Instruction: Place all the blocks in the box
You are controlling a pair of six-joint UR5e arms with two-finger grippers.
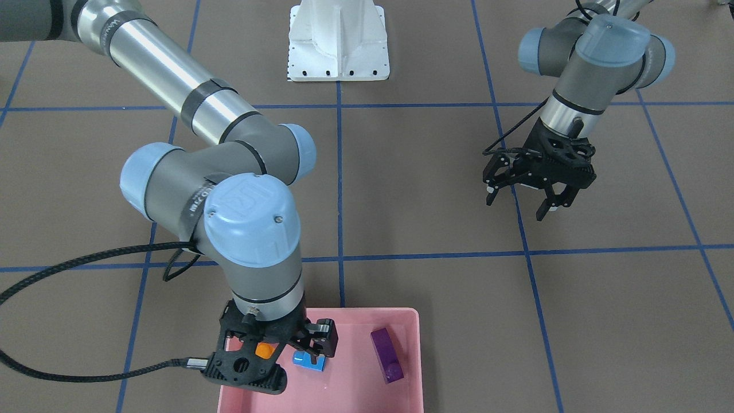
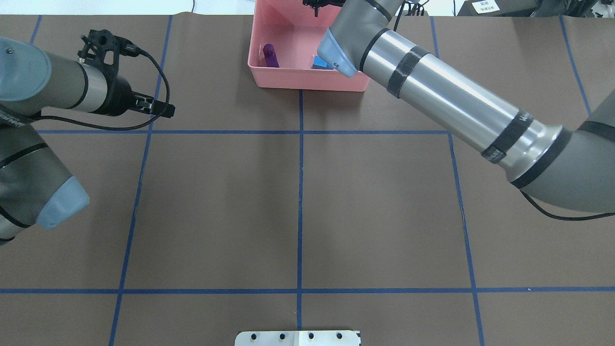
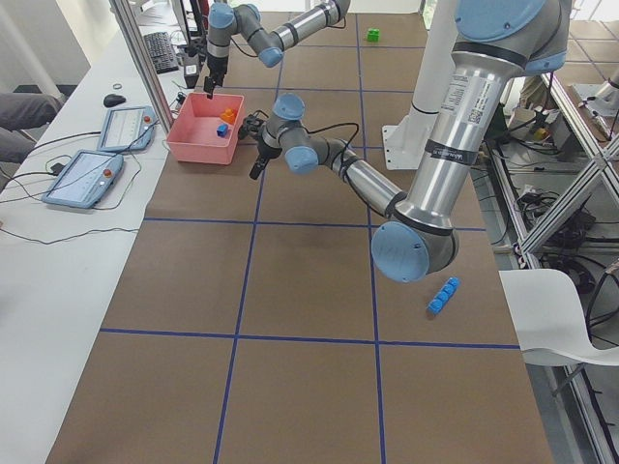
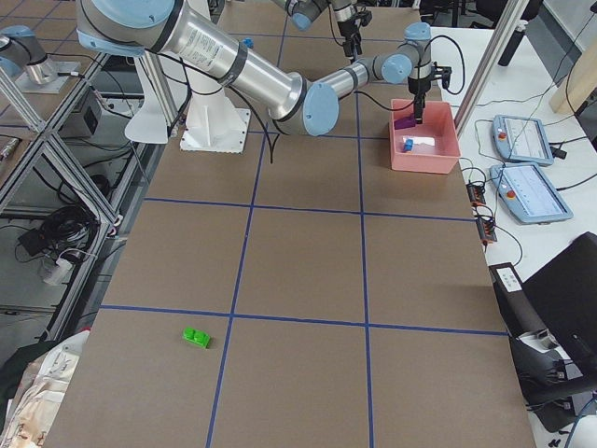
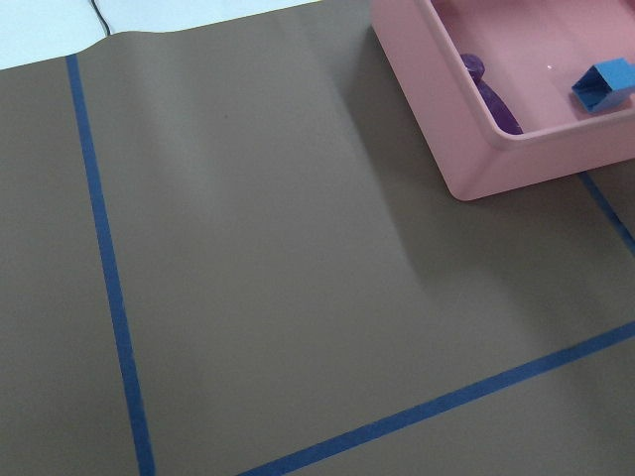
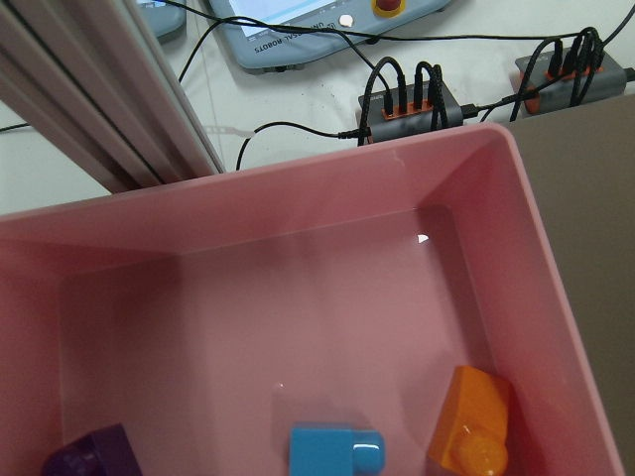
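Note:
The pink box (image 1: 401,313) sits at the table's far edge from the robot; it also shows in the overhead view (image 2: 307,81). In it lie the orange brick (image 1: 264,350), the small blue brick (image 1: 308,360) and the purple brick (image 1: 387,355). My right gripper (image 1: 287,355) hangs open over the box, just above the orange and small blue bricks, and holds nothing. My left gripper (image 1: 516,209) is open and empty above bare table, well away from the box. The long blue brick (image 3: 443,296) lies on the table near the robot's edge, behind my left arm's elbow.
A small green block (image 4: 196,337) lies on the table far out on my right side. The white robot base (image 1: 338,40) stands at the table's edge opposite the box. Tablets and cables (image 6: 417,94) lie beyond the box's far wall, with an aluminium post (image 6: 109,109) close by.

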